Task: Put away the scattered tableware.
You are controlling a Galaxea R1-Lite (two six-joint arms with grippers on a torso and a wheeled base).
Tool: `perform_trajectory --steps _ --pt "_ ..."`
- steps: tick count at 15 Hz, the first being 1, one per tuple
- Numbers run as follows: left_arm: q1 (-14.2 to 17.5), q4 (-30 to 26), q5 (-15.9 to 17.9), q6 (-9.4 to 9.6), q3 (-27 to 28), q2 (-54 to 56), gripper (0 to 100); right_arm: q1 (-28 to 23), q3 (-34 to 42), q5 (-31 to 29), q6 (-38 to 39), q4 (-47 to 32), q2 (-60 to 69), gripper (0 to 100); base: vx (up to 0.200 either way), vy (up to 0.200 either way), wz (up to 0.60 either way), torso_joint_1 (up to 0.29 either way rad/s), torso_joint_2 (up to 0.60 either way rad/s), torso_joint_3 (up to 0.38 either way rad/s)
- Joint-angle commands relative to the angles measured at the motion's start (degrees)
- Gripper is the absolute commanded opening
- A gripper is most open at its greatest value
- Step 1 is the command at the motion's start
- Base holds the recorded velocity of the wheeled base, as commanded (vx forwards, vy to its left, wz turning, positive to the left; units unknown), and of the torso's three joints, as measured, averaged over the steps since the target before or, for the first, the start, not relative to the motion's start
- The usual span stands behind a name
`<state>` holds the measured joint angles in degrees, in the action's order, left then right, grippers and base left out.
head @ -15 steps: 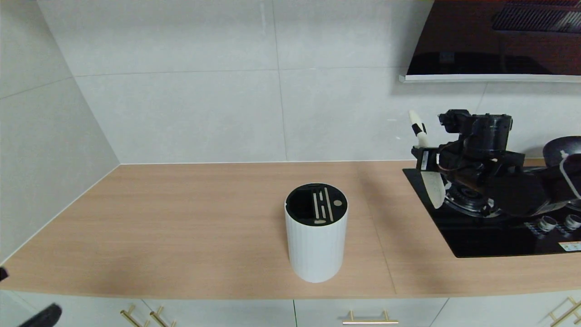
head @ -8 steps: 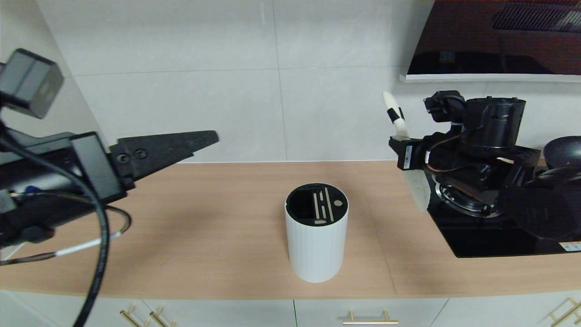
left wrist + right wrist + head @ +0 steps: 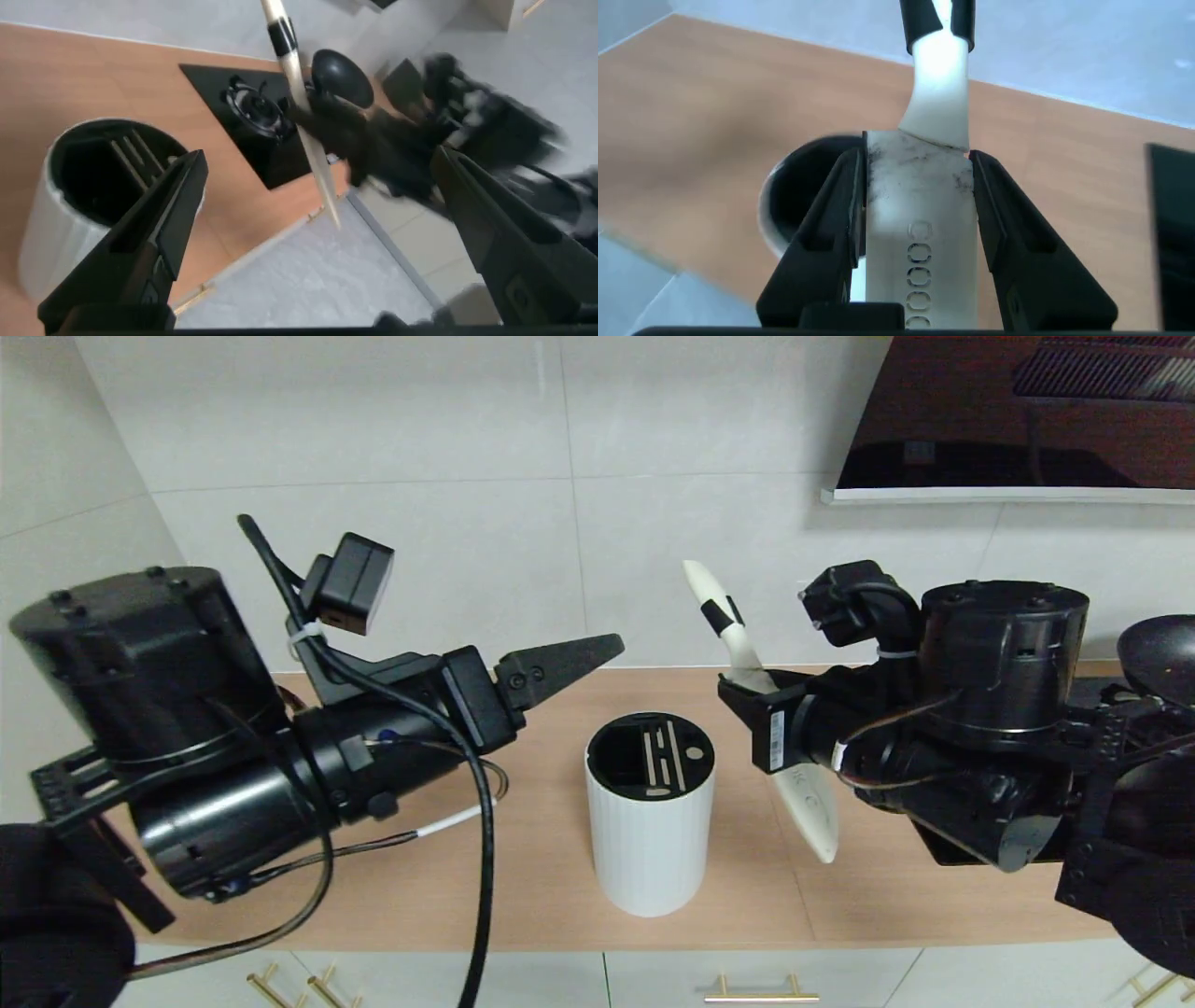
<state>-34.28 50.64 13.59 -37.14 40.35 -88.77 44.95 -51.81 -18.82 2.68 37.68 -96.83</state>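
Note:
A white cylindrical holder point(image 3: 651, 840) with a black slotted top stands in the middle of the wooden counter point(image 3: 551, 887). My right gripper point(image 3: 761, 709) is shut on a white knife point(image 3: 808, 803) with a black band on its handle. It holds the knife tilted just to the right of the holder, blade tip down. In the right wrist view the knife point(image 3: 920, 233) sits between the fingers point(image 3: 831, 233), with the holder point(image 3: 799, 196) beyond it. My left gripper point(image 3: 560, 663) hovers open left of the holder's top, with nothing in it. The left wrist view shows the holder point(image 3: 84, 187) and the knife point(image 3: 299, 103).
A black hob point(image 3: 248, 112) lies on the counter to the right, with a dark pan point(image 3: 1158, 653) on it and a range hood point(image 3: 1027, 420) above. The tiled wall runs close behind. Drawer handles point(image 3: 761, 994) line the front below the counter edge.
My left arm has come in from the left and swung towards the holder. My right arm has carried the knife leftwards from the hob to beside the holder.

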Motion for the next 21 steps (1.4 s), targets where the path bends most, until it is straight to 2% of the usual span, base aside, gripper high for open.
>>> perform_trajectory --steps 1,4,10,12,16,21 --pt "-2.81 5.52 -4.45 -0.03 -0.80 -7.38 100 4.89 1.27 -1.30 0.04 0.02 0.33 0 0.000 0.000 0.00 0.000 0.00 0.000" --pt "-3.43 8.77 -6.03 -0.12 -0.71 -8.96 100 7.70 1.71 -1.39 0.04 0.02 0.33 0 0.000 0.000 0.00 0.000 0.00 0.000" --pt "-4.13 8.86 -5.95 -0.21 -0.71 -9.05 100 11.22 2.59 -1.39 0.13 0.29 -1.08 0 0.000 0.000 0.00 0.000 0.00 0.000" --pt "-4.39 9.04 -5.95 -0.38 -0.80 -9.05 100 11.30 2.59 -1.39 0.22 0.38 -1.78 0 0.000 0.000 0.00 0.000 0.00 0.000" --pt "-4.48 9.21 -5.86 -2.49 -0.62 -9.40 100 11.74 2.42 -1.22 0.48 0.38 -1.96 0 0.000 0.000 0.00 0.000 0.00 0.000" --pt "-4.48 9.30 -5.86 -2.67 -0.54 -10.11 100 12.27 2.33 -1.22 0.57 0.46 -1.87 0 0.000 0.000 0.00 0.000 0.00 0.000"
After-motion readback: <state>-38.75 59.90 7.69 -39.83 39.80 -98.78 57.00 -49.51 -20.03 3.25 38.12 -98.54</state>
